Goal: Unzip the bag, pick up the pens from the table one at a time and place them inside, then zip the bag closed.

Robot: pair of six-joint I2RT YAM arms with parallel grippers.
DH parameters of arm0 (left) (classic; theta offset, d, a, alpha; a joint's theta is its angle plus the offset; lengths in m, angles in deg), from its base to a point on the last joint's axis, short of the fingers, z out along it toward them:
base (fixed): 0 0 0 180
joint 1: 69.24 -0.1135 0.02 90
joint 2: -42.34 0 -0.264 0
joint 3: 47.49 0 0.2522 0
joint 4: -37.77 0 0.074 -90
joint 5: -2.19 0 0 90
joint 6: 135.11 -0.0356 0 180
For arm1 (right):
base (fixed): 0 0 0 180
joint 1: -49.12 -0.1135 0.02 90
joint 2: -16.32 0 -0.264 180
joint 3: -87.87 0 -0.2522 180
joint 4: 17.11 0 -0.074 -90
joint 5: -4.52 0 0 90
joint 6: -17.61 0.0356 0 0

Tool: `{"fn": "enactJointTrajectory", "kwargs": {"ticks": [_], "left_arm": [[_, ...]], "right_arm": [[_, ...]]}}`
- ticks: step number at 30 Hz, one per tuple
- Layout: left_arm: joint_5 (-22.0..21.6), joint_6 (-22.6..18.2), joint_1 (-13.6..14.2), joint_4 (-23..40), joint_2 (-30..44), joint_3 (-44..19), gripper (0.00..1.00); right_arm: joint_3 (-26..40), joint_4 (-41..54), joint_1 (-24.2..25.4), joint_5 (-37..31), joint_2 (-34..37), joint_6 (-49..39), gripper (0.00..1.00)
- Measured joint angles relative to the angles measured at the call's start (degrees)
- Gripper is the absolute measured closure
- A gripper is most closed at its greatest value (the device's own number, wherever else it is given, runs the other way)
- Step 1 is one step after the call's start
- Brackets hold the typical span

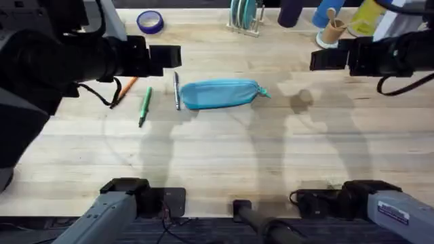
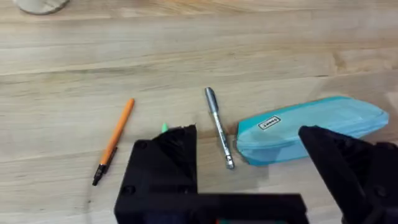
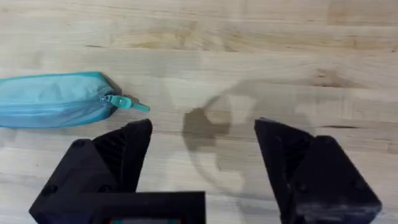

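Both claws spread wide above the table (image 1: 224, 156), bag zipped shut, three pens lying beside it.

From my station, left to right: the orange pen (image 1: 126, 89), the green pen (image 1: 144, 106), then the grey pen (image 1: 177, 91) just beside the bag (image 1: 218, 93), whose zipper pull (image 3: 127, 103) points right. My left gripper (image 2: 249, 155) hangs with fingers apart over the pens; my right gripper (image 3: 202, 152) hangs with fingers apart over bare wood right of the bag.

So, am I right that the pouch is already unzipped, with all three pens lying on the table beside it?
Not quite: the pouch is zipped shut, its pull at the end, as the right wrist view shows. The three pens do lie on the table beside it.
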Motion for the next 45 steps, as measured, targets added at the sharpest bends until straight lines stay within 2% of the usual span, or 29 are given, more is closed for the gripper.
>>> {"fn": "enactJointTrajectory", "kwargs": {"ticks": [7, 15, 18, 29, 34, 39, 45], "left_arm": [[0.5, -0.4, 0.0, 0.0, 0.0, 0.0, 0.009], [7.3, -11.1, -0.1, 0.0, 0.0, 0.0, 0.01], [9.8, -15.0, -1.2, 0.0, 0.3, 0.0, 0.01], [26.8, -35.8, -9.3, 0.0, 6.1, 0.0, 0.01], [37.2, -45.3, -13.7, 2.0, 8.4, -0.1, 0.01], [46.3, -52.3, -15.3, 2.8, 12.0, -0.1, 0.01], [53.6, -58.6, -15.5, 2.8, 18.8, -0.1, 0.009]], "right_arm": [[0.0, 0.0, 0.0, 0.0, 0.0, 0.0, 0.005], [0.0, 0.0, 0.0, 0.0, 0.0, 0.0, 0.004], [0.0, 0.0, 0.0, 0.0, 0.0, 0.0, 0.004], [0.0, 0.0, 0.0, 0.0, 0.0, 0.0, 0.004], [0.0, 0.0, 0.0, 0.0, 0.0, 0.0, 0.005], [0.0, 0.0, 0.0, 0.0, 0.0, 0.0, 0.004], [0.0, 0.0, 0.0, 0.0, 0.0, 0.0, 0.004]]}}
